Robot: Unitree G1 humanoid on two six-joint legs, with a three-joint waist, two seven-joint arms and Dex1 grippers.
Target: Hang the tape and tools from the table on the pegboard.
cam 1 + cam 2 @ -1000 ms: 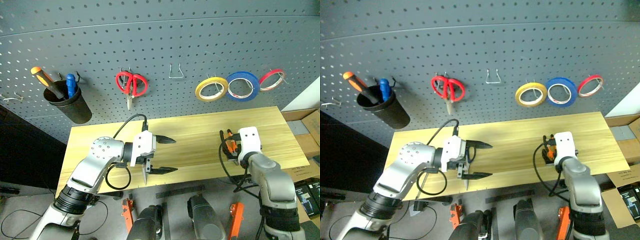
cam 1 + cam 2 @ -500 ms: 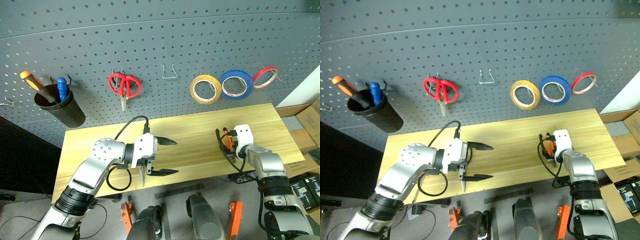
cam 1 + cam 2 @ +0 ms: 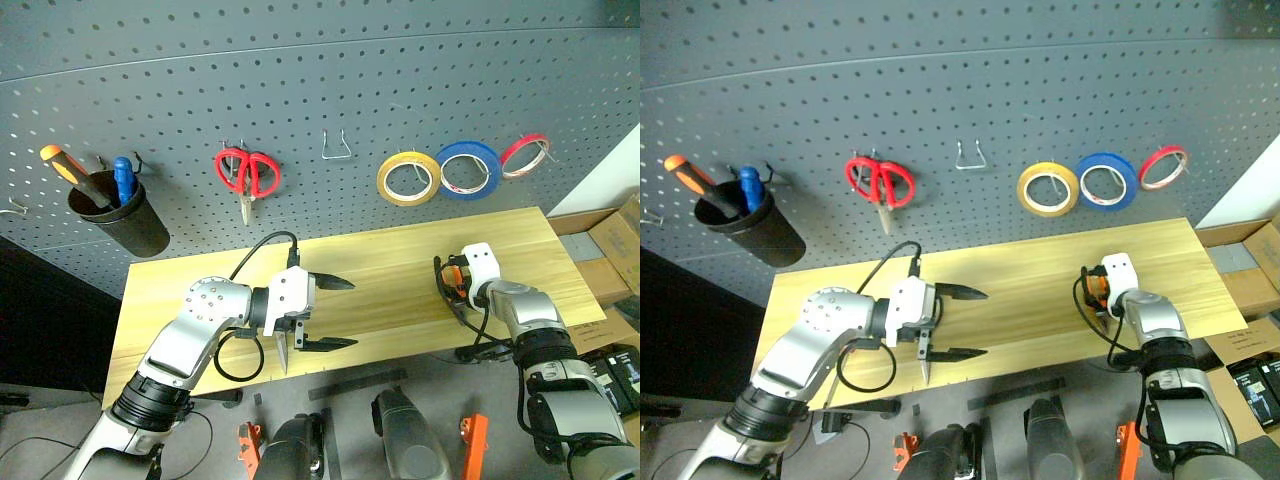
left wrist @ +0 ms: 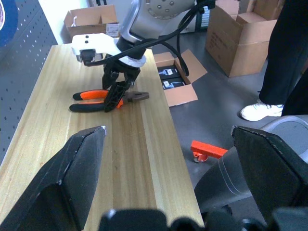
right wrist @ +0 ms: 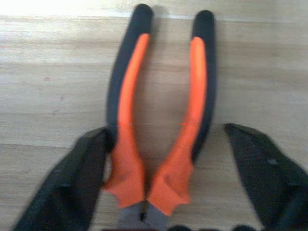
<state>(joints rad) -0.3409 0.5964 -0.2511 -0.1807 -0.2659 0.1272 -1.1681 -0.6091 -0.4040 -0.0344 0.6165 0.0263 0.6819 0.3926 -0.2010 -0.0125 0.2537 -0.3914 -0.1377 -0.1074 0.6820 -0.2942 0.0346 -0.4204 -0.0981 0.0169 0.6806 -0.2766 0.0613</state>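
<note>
L arm bent across front, left gripper [image 3: 330, 313] level, pointing toward R side, fingers wide apart. R arm reaching fwd, right gripper [image 4: 117, 91] angled down, fingers [image 5: 72, 185] part-spread.

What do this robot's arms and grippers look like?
Both arms are silver-grey metal with rounded joint housings and black bands lower down. Each wrist carries a white block, and a looping black cable runs to it. The left gripper and the right gripper each have two black tapered fingers.

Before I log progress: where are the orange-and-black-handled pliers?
Orange-and-black-handled pliers lie flat on the light wood table's right side, between the right gripper's fingers.
</note>
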